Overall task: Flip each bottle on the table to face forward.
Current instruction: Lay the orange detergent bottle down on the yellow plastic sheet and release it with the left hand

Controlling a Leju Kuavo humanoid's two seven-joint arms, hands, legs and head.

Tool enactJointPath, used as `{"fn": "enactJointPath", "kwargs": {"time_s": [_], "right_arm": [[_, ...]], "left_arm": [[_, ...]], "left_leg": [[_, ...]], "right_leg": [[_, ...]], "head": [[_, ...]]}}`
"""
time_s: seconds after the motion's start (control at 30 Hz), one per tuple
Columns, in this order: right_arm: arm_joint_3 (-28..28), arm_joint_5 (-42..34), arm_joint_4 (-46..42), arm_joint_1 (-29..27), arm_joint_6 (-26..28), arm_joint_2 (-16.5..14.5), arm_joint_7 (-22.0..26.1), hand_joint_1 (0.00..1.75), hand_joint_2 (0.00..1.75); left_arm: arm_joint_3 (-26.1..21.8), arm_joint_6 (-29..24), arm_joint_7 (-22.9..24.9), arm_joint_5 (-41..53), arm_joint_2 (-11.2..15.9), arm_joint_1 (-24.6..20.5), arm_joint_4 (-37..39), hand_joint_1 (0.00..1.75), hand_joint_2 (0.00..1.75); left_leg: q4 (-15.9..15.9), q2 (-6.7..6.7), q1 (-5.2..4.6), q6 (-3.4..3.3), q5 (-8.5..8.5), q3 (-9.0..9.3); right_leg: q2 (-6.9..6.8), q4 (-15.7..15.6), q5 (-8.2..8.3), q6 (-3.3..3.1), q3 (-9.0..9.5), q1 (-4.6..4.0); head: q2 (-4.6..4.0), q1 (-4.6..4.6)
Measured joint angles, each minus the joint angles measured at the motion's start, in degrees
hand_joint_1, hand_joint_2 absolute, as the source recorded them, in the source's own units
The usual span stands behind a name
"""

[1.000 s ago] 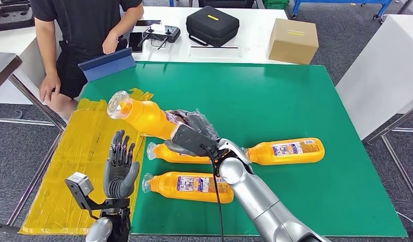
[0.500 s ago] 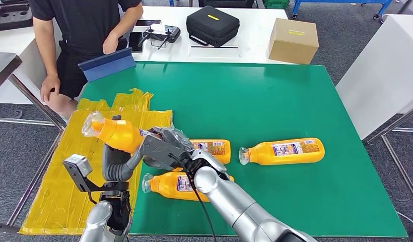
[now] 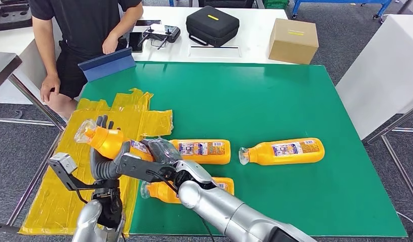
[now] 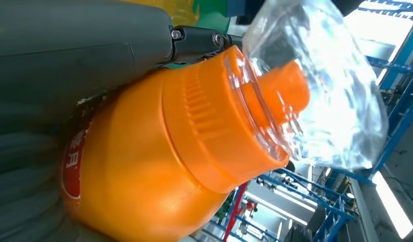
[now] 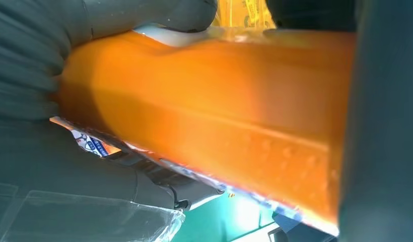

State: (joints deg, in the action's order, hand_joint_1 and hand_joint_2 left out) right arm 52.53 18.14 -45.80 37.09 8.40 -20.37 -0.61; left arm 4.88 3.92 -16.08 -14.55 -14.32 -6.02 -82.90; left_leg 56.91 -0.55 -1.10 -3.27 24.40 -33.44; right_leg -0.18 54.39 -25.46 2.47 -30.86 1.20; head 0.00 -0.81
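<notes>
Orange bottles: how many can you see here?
4. One held bottle is lifted in the right robot hand over the yellow sheet. Three lie on the green mat: middle bottle, right bottle, and near bottle, partly hidden behind the right arm.

Orange bottles: four — one raised at left (image 3: 106, 141), three lying on the green mat (image 3: 202, 150) (image 3: 285, 151) (image 3: 164, 191). Upper frame: one black case (image 3: 212, 24), one cardboard box (image 3: 293, 41), one blue tablet (image 3: 108, 64). Persons: one, upper left (image 3: 83, 30).

Orange bottles (image 3: 285, 152) (green table (image 3: 275, 96))
</notes>
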Motion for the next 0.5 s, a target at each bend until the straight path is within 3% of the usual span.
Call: {"fn": "enactJointPath", "kwargs": {"time_s": [0.27, 0.3, 0.4, 0.43, 0.5], "right_arm": [[0.8, 2.7, 0.7, 0.5, 1.2, 0.1, -0.8, 1.51, 1.75], [0.7, 3.1, 0.8, 0.5, 1.2, 0.1, -0.8, 1.51, 1.75], [0.6, 3.7, 0.9, 0.6, 1.2, 0.2, -0.8, 1.50, 1.75], [0.5, 4.0, 0.9, 0.5, 1.2, 0.2, -0.8, 1.50, 1.75], [0.2, 4.9, 0.9, 0.5, 1.2, 0.2, -0.8, 1.51, 1.75]], "left_arm": [[0.0, 6.2, 3.1, -6.4, 0.0, -0.3, 1.4, 0.01, 1.75], [0.0, 6.8, 3.3, -6.9, 0.0, -0.3, 1.6, 0.37, 1.75], [0.0, 7.8, 3.7, -7.8, 0.0, -0.4, 2.0, 1.66, 1.75], [0.0, 8.1, 3.8, -8.1, 0.0, -0.4, 2.1, 1.75, 1.75], [0.1, 8.8, 4.2, -8.8, 0.0, -0.4, 2.2, 1.75, 1.75]], "left_leg": [[0.0, 0.03, 0.00, 0.00, -0.01, 0.02], [0.0, 0.04, 0.00, 0.00, -0.01, 0.01], [0.0, 0.06, 0.00, 0.00, -0.01, 0.01], [0.0, 0.07, 0.00, 0.00, -0.01, 0.01], [0.0, 0.10, 0.00, 0.00, -0.01, 0.00]], "right_leg": [[0.03, 0.0, 0.01, 0.00, -0.03, 0.00], [0.04, 0.0, 0.01, 0.00, -0.03, 0.00], [0.06, 0.0, 0.00, 0.00, -0.05, 0.00], [0.07, 0.0, 0.00, 0.00, -0.06, 0.00], [0.09, 0.0, 0.01, 0.00, -0.08, 0.00]], "head": [[0.00, 0.00], [0.00, 0.00], [0.00, 0.01], [0.00, 0.01], [0.00, 0.01]]}}
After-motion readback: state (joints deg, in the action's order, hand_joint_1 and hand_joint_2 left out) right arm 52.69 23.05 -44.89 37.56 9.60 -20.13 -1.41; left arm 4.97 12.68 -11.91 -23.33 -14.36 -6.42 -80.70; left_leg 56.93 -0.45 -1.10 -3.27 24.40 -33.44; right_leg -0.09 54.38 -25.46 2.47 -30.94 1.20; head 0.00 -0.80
